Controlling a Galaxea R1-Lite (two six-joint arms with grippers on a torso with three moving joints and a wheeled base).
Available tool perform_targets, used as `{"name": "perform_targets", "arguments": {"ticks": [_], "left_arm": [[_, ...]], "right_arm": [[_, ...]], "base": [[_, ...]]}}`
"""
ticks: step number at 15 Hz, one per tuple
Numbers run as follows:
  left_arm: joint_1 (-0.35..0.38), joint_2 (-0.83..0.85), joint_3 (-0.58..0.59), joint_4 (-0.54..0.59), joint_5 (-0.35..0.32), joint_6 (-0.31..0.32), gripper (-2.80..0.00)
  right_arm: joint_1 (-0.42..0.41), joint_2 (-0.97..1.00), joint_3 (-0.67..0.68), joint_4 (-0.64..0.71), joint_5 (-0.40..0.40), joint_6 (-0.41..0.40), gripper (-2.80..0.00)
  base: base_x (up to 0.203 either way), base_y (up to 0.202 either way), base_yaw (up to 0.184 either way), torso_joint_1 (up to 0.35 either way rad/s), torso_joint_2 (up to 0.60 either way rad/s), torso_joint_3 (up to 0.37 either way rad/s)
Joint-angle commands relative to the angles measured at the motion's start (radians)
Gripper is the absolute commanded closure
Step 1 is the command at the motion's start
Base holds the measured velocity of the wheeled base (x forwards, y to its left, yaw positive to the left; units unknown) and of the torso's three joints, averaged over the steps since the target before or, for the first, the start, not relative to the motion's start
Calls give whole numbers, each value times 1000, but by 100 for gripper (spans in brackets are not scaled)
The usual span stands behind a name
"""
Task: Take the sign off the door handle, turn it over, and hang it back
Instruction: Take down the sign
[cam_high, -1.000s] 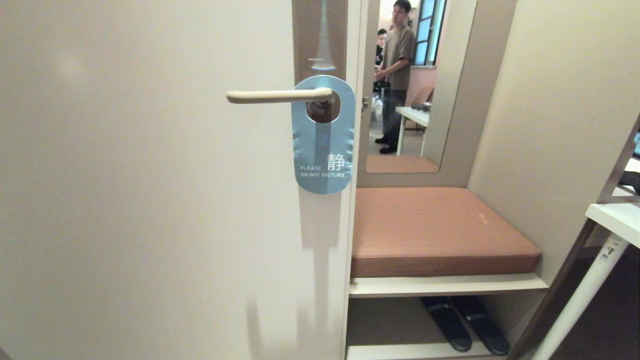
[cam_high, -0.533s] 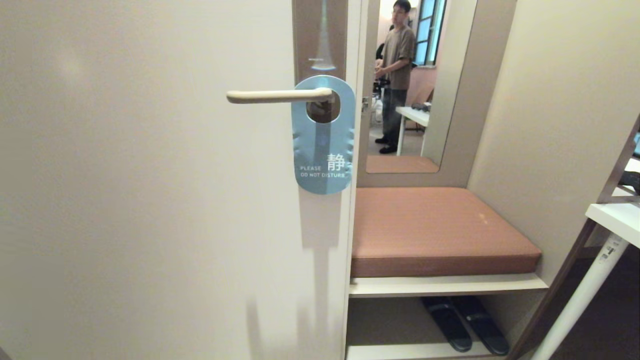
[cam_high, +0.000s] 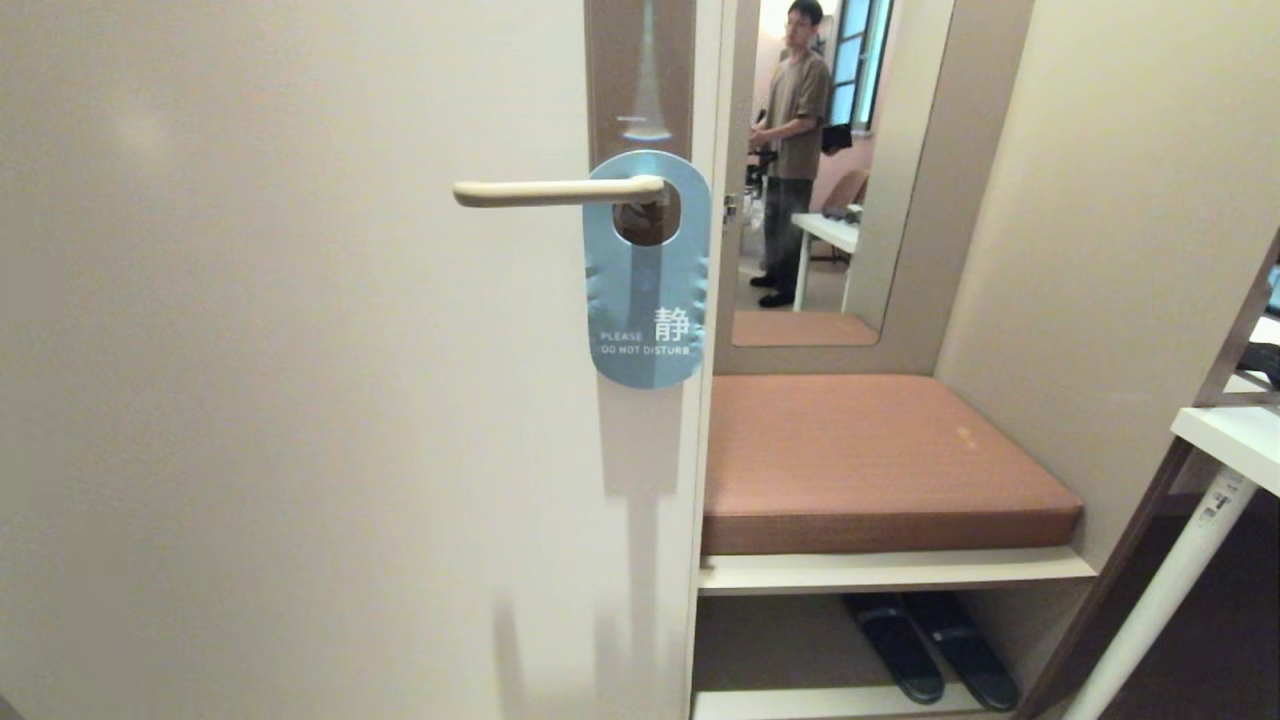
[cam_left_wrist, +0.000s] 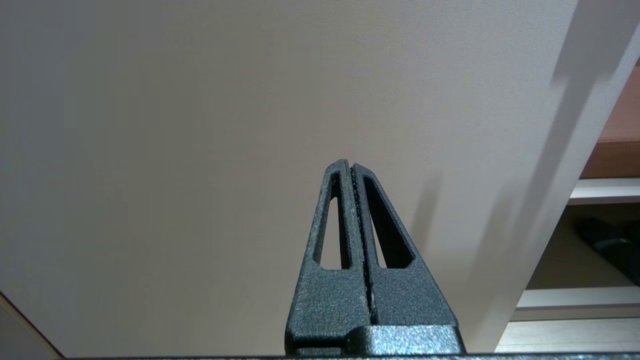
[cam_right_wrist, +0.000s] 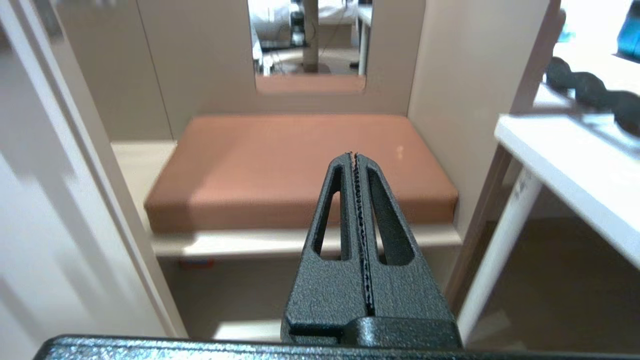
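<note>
We find the sign (cam_high: 647, 290) on the handle (cam_high: 555, 191), threaded over the lever through its hole and slid in to the elbow, so it hangs flat against the door (cam_high: 300, 400) with its blue "do not disturb" face toward us. It sits there because the lever carries it by the top of the hole; to free it we judge it must be slid along the lever, away from the elbow and off the free end.

Neither arm shows from the head. Our left gripper (cam_left_wrist: 351, 167) points at bare door well below the handle, jaws pressed together on nothing; we take it to be parked. Our right gripper (cam_right_wrist: 354, 156) has its jaws together and empty too, aimed at the cushion (cam_right_wrist: 300, 165) beside the door's edge, low and well away from the handle. Its jaws would have to part before it could pinch the sign's lower half.

Beyond the handle, a mirror (cam_high: 905, 150) shows a person (cam_high: 795, 110) standing, far from the work.
</note>
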Motion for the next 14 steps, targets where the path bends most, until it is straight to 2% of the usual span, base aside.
{"name": "perform_targets", "arguments": {"ticks": [1, 3, 5, 9, 14], "left_arm": [[0, 0, 0, 0, 1, -1, 0], [0, 0, 0, 0, 1, -1, 0], [0, 0, 0, 0, 1, 0, 0], [0, 0, 0, 0, 1, 1, 0], [0, 0, 0, 0, 1, 0, 0]], "right_arm": [[0, 115, -28, -41, 0, 0, 0], [0, 210, -58, -121, 6, 1, 0], [0, 294, -85, -196, 53, 2, 0], [-1, 436, -113, -314, 276, 32, 0], [-1, 644, -146, -493, 499, 35, 0]], "base": [[0, 0, 0, 0, 0, 0], [0, 0, 0, 0, 0, 0], [0, 0, 0, 0, 0, 0], [0, 0, 0, 0, 0, 0], [0, 0, 0, 0, 0, 0]]}}
